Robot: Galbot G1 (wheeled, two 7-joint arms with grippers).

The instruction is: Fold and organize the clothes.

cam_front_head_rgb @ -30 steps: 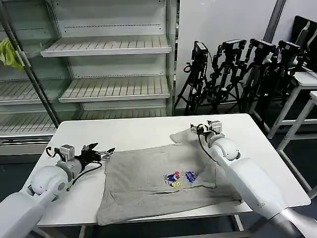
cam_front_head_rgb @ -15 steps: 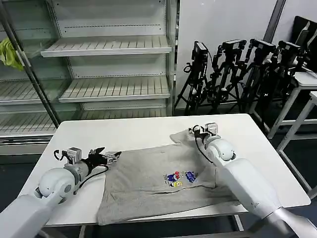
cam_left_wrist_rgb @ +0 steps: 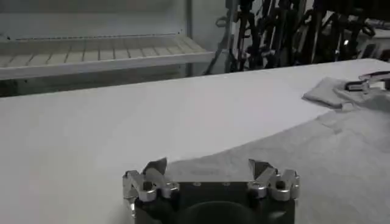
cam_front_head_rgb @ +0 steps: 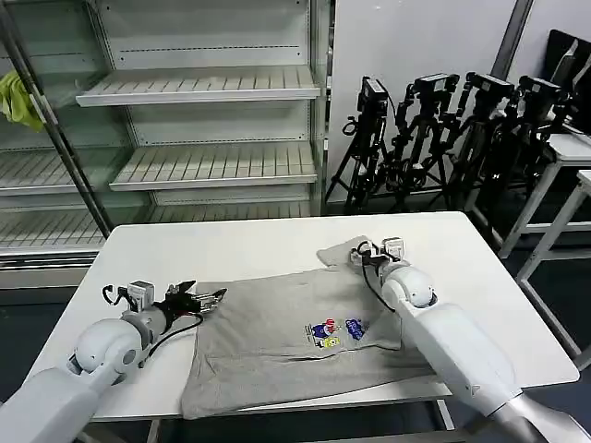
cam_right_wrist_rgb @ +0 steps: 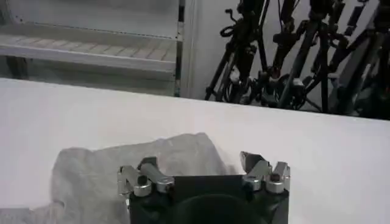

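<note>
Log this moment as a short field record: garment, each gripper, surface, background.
garment: grey T-shirt spread flat, chest print up
left gripper: open, at the shirt's left edge
right gripper: open, over the sleeve at the far right corner
surface: white table
background: bare shelves, tripods, yellow-green rag

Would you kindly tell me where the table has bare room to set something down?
Bare: the table's far strip behind the T-shirt, and beyond the right gripper. Crowded: centre-front under the shirt, left gripper at its edge.
</note>
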